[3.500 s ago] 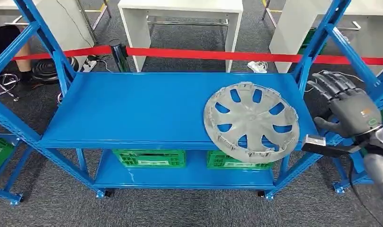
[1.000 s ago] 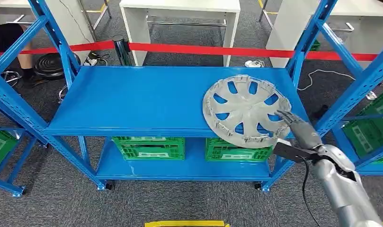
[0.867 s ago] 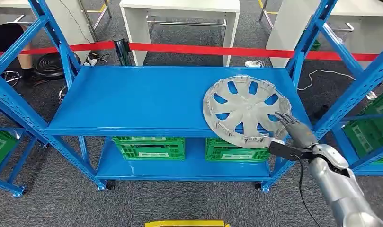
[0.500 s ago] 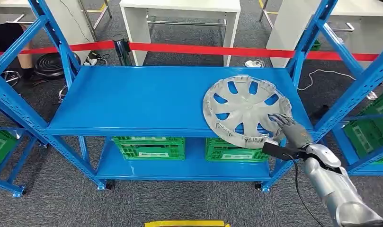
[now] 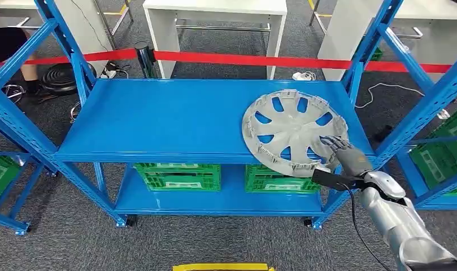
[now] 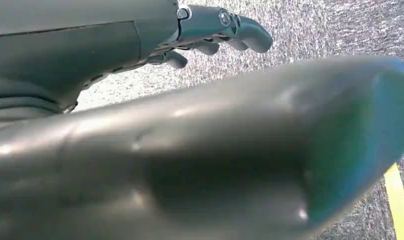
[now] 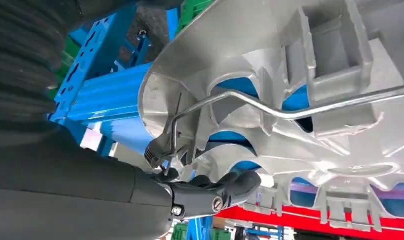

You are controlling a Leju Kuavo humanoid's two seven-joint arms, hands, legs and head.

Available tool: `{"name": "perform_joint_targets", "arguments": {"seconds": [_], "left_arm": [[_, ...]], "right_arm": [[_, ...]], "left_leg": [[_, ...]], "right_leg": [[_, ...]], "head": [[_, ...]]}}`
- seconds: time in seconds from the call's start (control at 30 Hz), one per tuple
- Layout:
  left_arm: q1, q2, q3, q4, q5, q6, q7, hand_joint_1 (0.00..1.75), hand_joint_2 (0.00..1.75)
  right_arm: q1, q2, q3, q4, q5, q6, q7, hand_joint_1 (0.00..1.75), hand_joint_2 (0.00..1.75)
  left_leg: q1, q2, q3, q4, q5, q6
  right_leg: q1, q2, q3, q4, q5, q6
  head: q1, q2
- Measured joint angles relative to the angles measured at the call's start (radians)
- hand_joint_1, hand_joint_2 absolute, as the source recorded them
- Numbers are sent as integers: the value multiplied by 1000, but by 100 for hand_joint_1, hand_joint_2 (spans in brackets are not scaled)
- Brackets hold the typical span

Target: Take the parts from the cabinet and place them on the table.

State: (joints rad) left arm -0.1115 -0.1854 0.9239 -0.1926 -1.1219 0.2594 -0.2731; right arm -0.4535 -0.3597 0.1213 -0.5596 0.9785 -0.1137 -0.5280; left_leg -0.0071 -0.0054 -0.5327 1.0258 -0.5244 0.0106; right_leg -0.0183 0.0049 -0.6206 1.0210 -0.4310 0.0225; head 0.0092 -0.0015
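Observation:
A silver-grey hubcap [image 5: 291, 131] lies flat on the right part of the blue cabinet's top shelf [image 5: 169, 121], its near edge hanging over the shelf front. My right hand [image 5: 347, 158] reaches in from the lower right, its fingers [image 5: 333, 144] spread over the hubcap's near-right rim. The right wrist view shows the hubcap [image 7: 289, 100] from its ribbed underside with a wire ring, and the dark fingers [image 7: 224, 187] stretched along the rim. The hubcap stays on the shelf. My left hand [image 6: 209, 30] hangs over grey carpet, fingers loosely bent, holding nothing.
Two green crates [image 5: 178, 176] [image 5: 279, 179] stand on the lower shelf. A slanted blue upright [image 5: 409, 121] runs just right of my right arm. Red barrier tape [image 5: 243, 58] and a white table [image 5: 214, 22] lie behind the cabinet. A person [image 5: 11, 51] sits far left.
The view has shifted since the oldest frame. My right hand dropped from beside the cabinet onto the hubcap's near-right rim and, over the last second, slid slightly left along it. The hubcap has not moved.

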Motion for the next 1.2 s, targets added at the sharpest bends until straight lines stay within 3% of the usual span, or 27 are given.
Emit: {"name": "perform_joint_targets", "arguments": {"seconds": [0.33, 0.43, 0.47, 0.5, 0.53, 0.7, 0.73, 0.8, 0.87, 1.03, 1.07, 1.2], "left_arm": [[1, 0, 0, 0, 0, 1, -2, 0, 0], [0, 0, 0, 0, 0, 2, -2, 0, 0], [0, 0, 0, 0, 0, 3, -2, 0, 0], [0, 0, 0, 0, 0, 3, -2, 0, 0], [0, 0, 0, 0, 0, 3, -1, 0, 0], [0, 0, 0, 0, 0, 7, 7, 0, 0], [0, 0, 0, 0, 0, 10, 7, 0, 0], [1, 0, 0, 0, 0, 11, 7, 0, 0], [1, 0, 0, 0, -1, 11, 6, 0, 0], [0, 0, 0, 0, -12, 11, 2, 0, 0], [0, 0, 0, 0, -12, 11, 2, 0, 175], [0, 0, 0, 0, -12, 11, -3, 0, 175]], "right_arm": [[-1, 0, 0, 3, 0, 0, 0, 0, 175], [-3, 0, 0, 5, 0, 4, 5, 14, 175], [-4, 0, 0, 7, 0, 6, 8, 42, 175], [-5, 0, 0, 8, 0, 8, 11, 126, 175], [-6, 0, 0, 8, -1, 8, 14, 175, 175], [-13, 2, 0, 9, -4, 9, 25, 175, 175], [-14, 2, 0, 10, -3, 13, 30, 169, 175], [-17, 5, 0, 11, -3, 18, 39, 133, 175], [-19, 5, 0, 12, -3, 19, 43, 169, 175], [-20, 2, 0, 12, -10, 19, 45, 175, 175], [-20, 1, 0, 12, -10, 20, 45, 175, 175], [-25, -2, 0, 12, -9, 31, 43, 175, 175]], "left_leg": [[0, 0, 0, 0, 0, 0], [0, 0, 0, 0, 0, 0], [0, 0, 0, 0, 0, 0], [0, 0, 0, 0, 0, 0], [0, 0, 0, 0, 0, 0], [0, 0, 0, 0, 0, 0], [0, 0, 0, 0, 0, 0], [0, 0, 0, 0, 0, 0], [0, 0, 1, 0, 0, 0], [0, 0, 2, 0, 0, 0], [0, 0, 1, 0, 0, 0], [0, 0, 1, 0, 0, 0]], "right_leg": [[0, 0, 0, 0, 0, 0], [0, 0, 0, 0, 0, 0], [0, 0, 0, 0, 0, 0], [0, 0, 0, 0, 0, 0], [0, 0, 0, 0, 0, 0], [0, 0, 0, 0, 0, 0], [0, 0, 0, 0, 0, 0], [0, 0, 0, 0, 0, 0], [0, 0, 0, 0, 0, 0], [0, 0, 0, 0, 0, 0], [0, 0, 0, 0, 0, 0], [0, 0, 1, 0, 0, 0]], "head": [[0, 0], [0, 0], [0, 0], [0, 0], [0, 0], [0, 0], [0, 0], [0, 0], [0, 0], [0, 0], [0, 0], [0, 0]]}}
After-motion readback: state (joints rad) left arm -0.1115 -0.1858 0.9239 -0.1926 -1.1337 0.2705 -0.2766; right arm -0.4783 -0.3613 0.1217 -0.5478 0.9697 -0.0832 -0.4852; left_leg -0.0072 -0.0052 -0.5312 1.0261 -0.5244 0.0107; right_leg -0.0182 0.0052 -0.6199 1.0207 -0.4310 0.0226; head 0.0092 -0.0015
